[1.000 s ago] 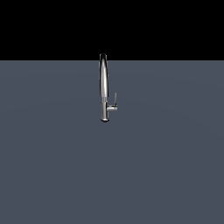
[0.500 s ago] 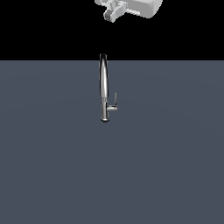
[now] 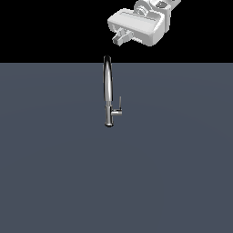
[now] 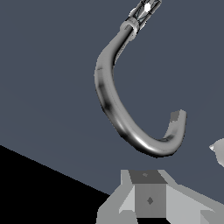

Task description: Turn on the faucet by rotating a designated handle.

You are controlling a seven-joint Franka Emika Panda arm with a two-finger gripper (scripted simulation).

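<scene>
Tall chrome arched faucet (image 3: 108, 91) stands upright on grey surface (image 3: 54, 173). Thin chrome rod handle (image 3: 119, 103) juts beside its base: rigid, slippery; grasp near tip. White gripper (image 3: 121, 38) above spout; finger spacing indeterminable.

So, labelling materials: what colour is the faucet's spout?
Shiny chrome silver spout with dark reflections, clearest in the wrist view.

The white gripper (image 3: 121, 38) was seen at the top of the exterior view, toward that view's right, with the wrist and arm running up out of frame behind it. The hand body was tilted, its fingers (image 3: 123, 36) pointed down toward the exterior view's left. Whether the jaws were parted or closed could not be judged. Nothing was touched by it.
</scene>
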